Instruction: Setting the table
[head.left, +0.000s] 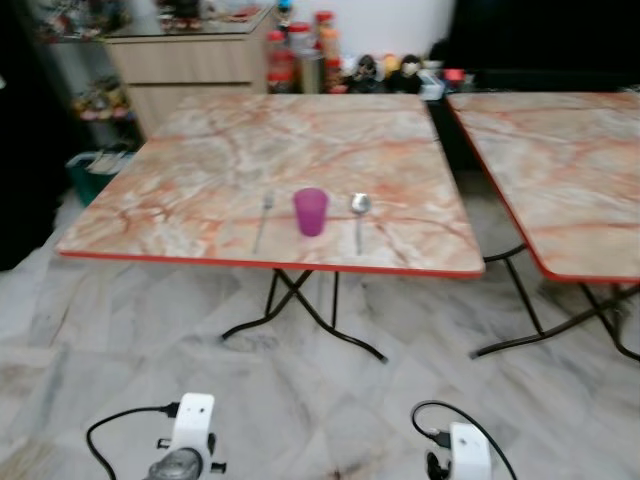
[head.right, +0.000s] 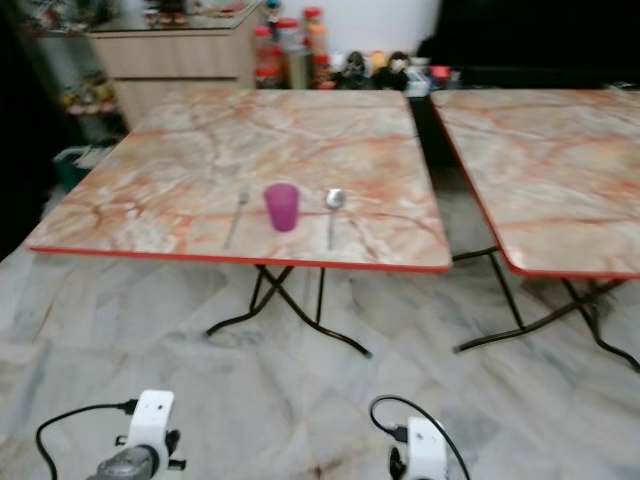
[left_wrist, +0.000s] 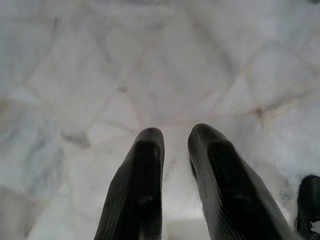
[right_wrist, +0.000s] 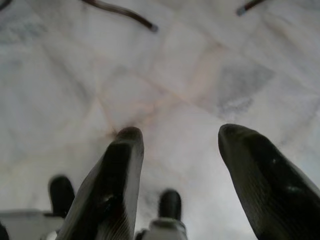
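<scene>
A purple cup (head.left: 311, 211) stands near the front edge of the marble-patterned table (head.left: 200, 160). Left of the cup lies a fork (head.left: 264, 220), and right of it a spoon (head.left: 359, 215), both pointing away from me. Both arms hang low, well short of the table, over the pale tiled floor. In the left wrist view my left gripper (left_wrist: 176, 131) has its fingers nearly together with nothing between them. In the right wrist view my right gripper (right_wrist: 182, 131) stands open and empty.
A second, matching table (head.left: 570, 170) stands to the right across a narrow gap. Black folding legs (head.left: 300, 310) spread under the near table. Behind it are a wooden cabinet (head.left: 190, 65), several jars (head.left: 300, 55) and small figures. A green bin (head.left: 95, 170) sits at the left.
</scene>
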